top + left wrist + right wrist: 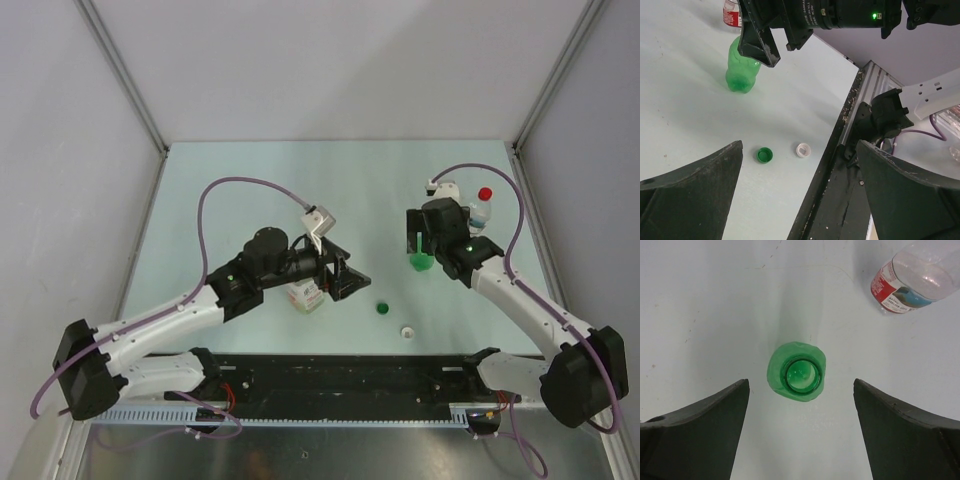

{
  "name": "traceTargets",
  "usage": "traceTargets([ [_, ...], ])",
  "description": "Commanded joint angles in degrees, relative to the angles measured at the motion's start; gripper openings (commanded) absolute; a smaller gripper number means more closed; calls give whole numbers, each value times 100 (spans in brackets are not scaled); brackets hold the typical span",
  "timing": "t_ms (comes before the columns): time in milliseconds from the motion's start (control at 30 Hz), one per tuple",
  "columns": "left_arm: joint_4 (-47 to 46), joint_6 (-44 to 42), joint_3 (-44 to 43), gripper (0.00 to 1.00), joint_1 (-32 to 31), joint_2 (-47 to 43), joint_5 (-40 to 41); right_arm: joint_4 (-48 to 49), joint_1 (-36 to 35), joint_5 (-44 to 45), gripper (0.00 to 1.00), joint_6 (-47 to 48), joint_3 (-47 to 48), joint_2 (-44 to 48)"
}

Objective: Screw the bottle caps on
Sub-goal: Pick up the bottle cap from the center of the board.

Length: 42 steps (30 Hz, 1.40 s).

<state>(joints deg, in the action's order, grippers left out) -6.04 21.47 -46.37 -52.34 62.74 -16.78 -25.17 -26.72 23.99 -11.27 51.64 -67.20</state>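
Well, the small round green plastic cap and its white twin lie just ahead of the wide-open, empty left claw (probably light, stiff, slippery), best pinched across the rim.

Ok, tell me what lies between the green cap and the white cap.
Nothing: in the left wrist view, only bare table separates the green cap from the white cap. They lie apart.

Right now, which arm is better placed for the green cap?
Left. The left tool is open, facing the green cap just ahead; the right tool hovers open over the uncapped green bottle.
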Motion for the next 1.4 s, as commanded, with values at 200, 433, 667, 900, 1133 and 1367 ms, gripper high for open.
traceTargets([
  [200,174,309,-482,99,22,1082,252,-45,112,-143,91,-325,-161,613],
  [433,353,500,-983,95,-11,2351,356,-192,276,-462,91,-530,-362,1269],
  [667,1133,531,-1753,86,-311,3399,1119,-389,325,-717,91,-711,-529,1954],
  [900,1472,619,-2028,71,-561,3924,1363,-518,365,-694,91,-823,-662,2347],
  [1133,1850,821,-2355,54,-718,4458,1542,-546,413,-650,92,-829,-722,2621],
  [1367,2007,909,-2503,43,-842,4691,1617,-579,485,-507,94,-780,-803,2856],
])
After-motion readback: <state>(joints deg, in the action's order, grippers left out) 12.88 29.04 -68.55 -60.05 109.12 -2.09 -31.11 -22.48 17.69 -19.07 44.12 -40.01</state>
